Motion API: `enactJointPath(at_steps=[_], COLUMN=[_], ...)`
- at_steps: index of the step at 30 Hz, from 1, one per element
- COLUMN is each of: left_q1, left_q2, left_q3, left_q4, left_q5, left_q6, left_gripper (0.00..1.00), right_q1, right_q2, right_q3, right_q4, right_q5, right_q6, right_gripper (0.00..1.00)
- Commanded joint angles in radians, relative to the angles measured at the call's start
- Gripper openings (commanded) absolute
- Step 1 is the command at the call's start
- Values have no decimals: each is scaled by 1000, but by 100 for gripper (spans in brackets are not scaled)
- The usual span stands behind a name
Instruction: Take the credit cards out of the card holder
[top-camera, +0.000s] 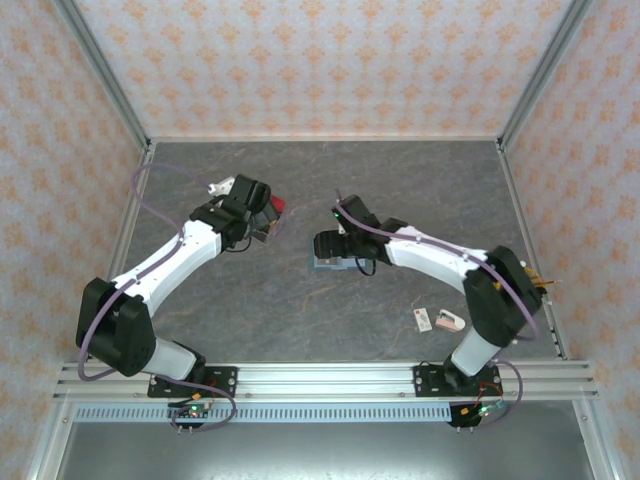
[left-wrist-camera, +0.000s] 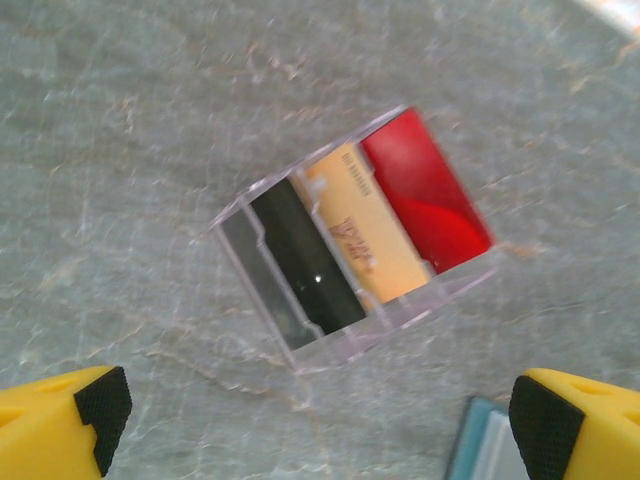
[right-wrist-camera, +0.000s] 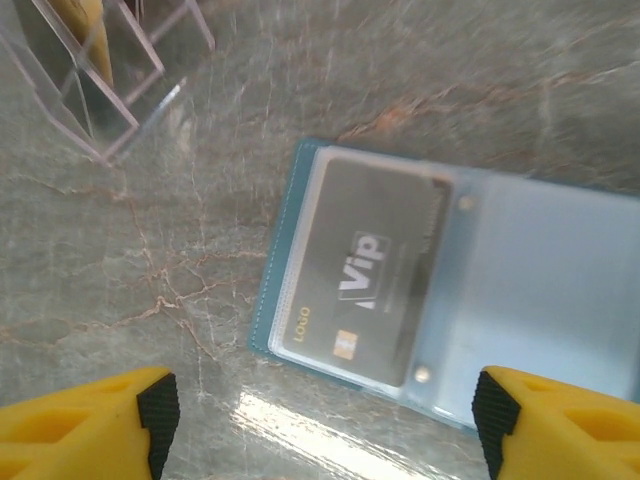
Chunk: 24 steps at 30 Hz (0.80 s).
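Note:
The teal card holder (right-wrist-camera: 470, 300) lies open and flat on the table, its light blue inside and clear sleeves facing up. A grey credit card (right-wrist-camera: 370, 270) marked VIP sits inside the left sleeve; no red card is visible in the holder. My right gripper (right-wrist-camera: 320, 420) hovers open just above the holder's near edge, with nothing between its fingers. From above, the right gripper (top-camera: 338, 252) covers most of the holder (top-camera: 322, 264). My left gripper (left-wrist-camera: 320, 420) is open above bare table, and a corner of the holder (left-wrist-camera: 482, 445) shows by its right finger.
A clear tray (left-wrist-camera: 350, 235) with red, tan and black contents lies in front of the left gripper (top-camera: 262, 222); its corner (right-wrist-camera: 100, 80) shows in the right wrist view. A white tag (top-camera: 423, 319) and a pinkish lump (top-camera: 450, 321) lie near right.

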Motion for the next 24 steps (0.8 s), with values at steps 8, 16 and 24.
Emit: enactJointPath(at_steps=[8,16,24], left_q1=[21,21,21], left_q2=[-29,4,64], left_q3=[-43,-85,-118], left_q4=[38,144,272], left_q5=[162,334,500], left_q6=[99,154,147], left_gripper=[100,100,97], right_q1=[6,0,-39], right_q2=[196,232,242], right_q3=[144,145,103], right_q4=[-168,-198,-196], right_q5=[162,192,162], right_q6=[55,63,51], right_gripper=[71,62,54])
